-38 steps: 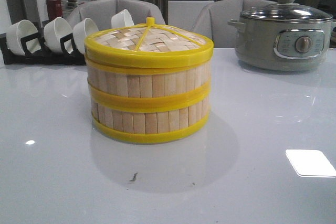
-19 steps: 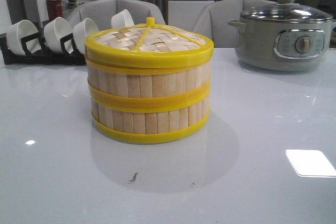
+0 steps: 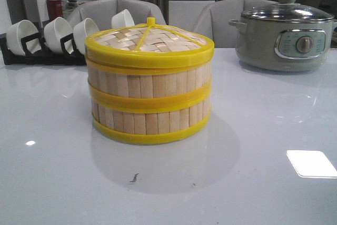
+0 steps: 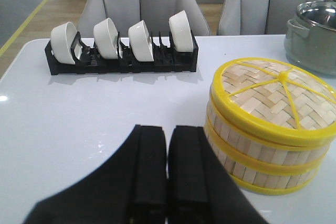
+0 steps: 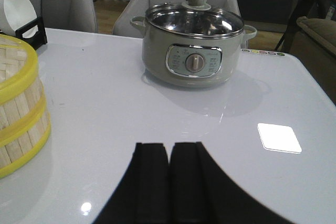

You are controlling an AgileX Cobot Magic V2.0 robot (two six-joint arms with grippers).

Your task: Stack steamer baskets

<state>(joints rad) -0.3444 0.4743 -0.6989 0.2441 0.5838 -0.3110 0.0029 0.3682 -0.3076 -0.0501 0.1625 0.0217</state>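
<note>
While both arms hung clear above the white table (image 3: 263, 130), the two pale bamboo-slat steamer baskets (image 3: 150, 104) sat stacked mid-table under a woven yellow-rimmed lid (image 3: 150, 40). A grey electric pot (image 3: 284, 32) stood at two o'clock. The left gripper (image 4: 168, 171) and right gripper (image 5: 169, 177) were pressed together, empty.
</note>
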